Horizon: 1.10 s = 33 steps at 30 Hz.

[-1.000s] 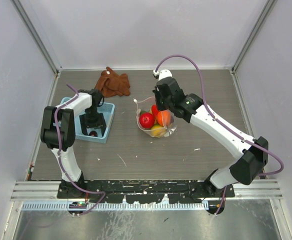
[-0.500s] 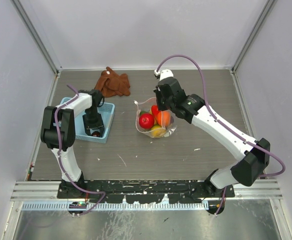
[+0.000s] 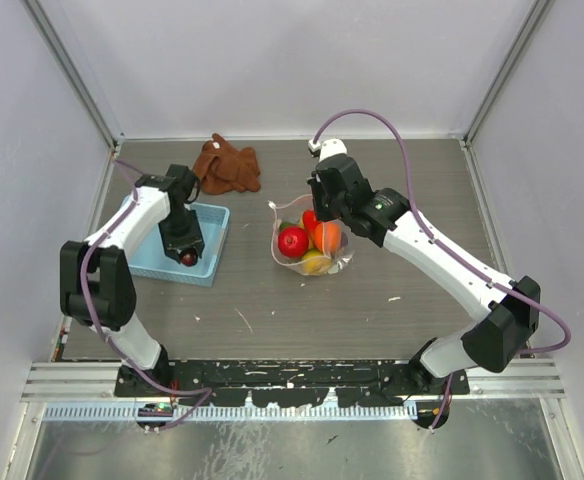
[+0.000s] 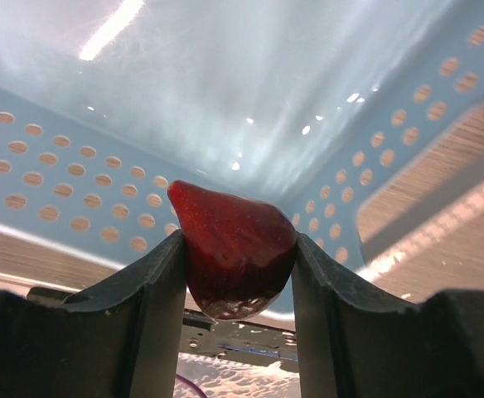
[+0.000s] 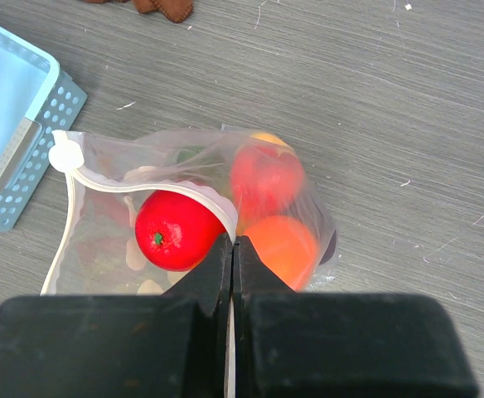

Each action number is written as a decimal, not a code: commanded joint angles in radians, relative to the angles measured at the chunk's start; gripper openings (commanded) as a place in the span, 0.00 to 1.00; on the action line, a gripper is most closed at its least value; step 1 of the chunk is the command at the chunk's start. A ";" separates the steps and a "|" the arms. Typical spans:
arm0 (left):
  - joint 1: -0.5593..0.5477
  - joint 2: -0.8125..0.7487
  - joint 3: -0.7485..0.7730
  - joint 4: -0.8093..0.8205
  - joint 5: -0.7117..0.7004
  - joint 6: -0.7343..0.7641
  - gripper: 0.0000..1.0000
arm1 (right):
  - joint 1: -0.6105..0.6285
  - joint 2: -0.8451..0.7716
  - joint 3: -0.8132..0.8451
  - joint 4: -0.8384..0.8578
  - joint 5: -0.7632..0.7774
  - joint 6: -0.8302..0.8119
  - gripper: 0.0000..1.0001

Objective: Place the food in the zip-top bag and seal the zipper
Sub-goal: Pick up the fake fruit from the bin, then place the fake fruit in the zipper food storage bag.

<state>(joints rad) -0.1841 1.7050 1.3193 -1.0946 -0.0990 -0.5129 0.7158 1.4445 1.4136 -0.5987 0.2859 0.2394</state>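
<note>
Food — one dark-red toy fruit [image 4: 232, 245] — sits clamped in our left gripper [image 4: 235, 269], left of the clear dotted zip-top bag [image 5: 93, 220] whose rim our right gripper [image 5: 232, 242] pinches.

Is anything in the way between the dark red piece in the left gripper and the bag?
Only the side wall of the blue basket, which the dark red piece must clear. Beyond it, bare tabletop to the zip-top bag, whose mouth the right gripper holds open.
</note>
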 commanded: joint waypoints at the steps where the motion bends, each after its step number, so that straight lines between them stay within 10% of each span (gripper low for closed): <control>1: -0.042 -0.120 0.024 0.014 0.013 -0.018 0.31 | -0.002 -0.024 0.035 0.040 0.001 0.014 0.00; 19: -0.428 -0.480 0.008 0.345 -0.031 -0.081 0.28 | -0.001 -0.016 0.044 0.031 -0.017 0.021 0.00; 33: -0.667 -0.444 -0.050 0.725 -0.027 -0.041 0.31 | -0.001 -0.021 0.039 0.034 -0.027 0.025 0.00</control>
<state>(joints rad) -0.8246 1.2301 1.2964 -0.5678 -0.1238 -0.5690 0.7158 1.4445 1.4139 -0.6006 0.2626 0.2474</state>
